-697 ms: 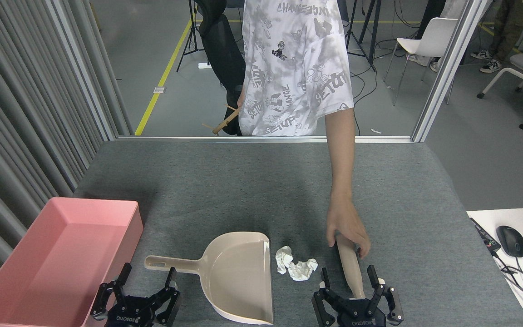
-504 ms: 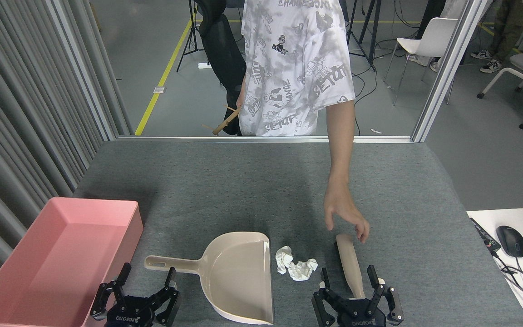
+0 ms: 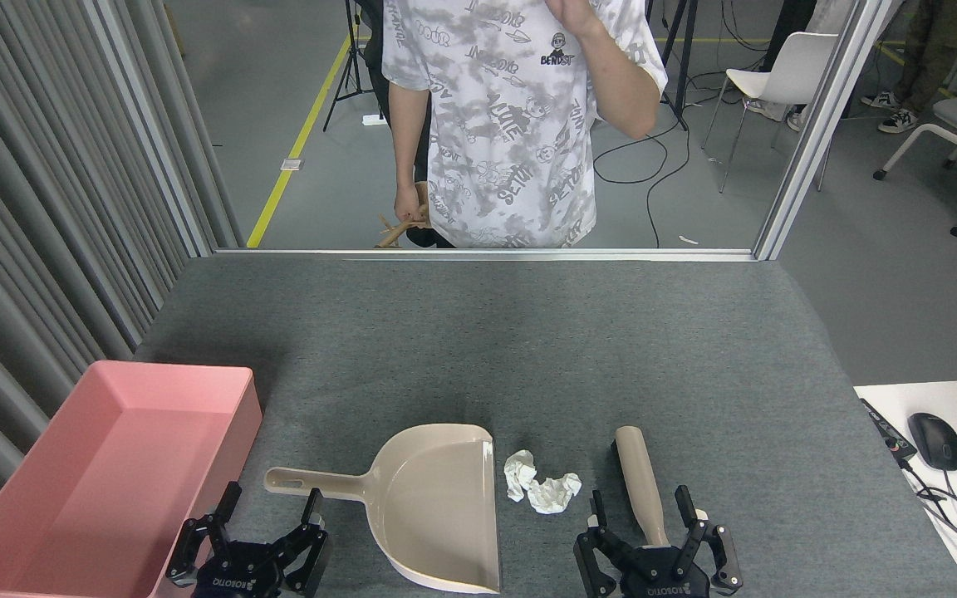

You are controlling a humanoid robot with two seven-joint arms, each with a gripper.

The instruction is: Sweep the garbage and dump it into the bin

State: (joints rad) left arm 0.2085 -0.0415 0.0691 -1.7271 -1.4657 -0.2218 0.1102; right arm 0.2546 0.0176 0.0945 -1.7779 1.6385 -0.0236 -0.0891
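Two tissue wads point(image 3: 542, 487) lie between one dustpan point(image 3: 437, 507) and one brush point(image 3: 641, 486), pink bin point(image 3: 105, 473) at the left table edge; both grippers, left point(image 3: 267, 519) and right point(image 3: 638, 517), gape empty.

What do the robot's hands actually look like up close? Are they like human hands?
Not really. The left gripper and right gripper are matching black mechanical claws: two slim, jointed fingers fanning out from a blocky black base. Each base carries white ROBOTIQ lettering, seen upside down here. No cables show on either claw.
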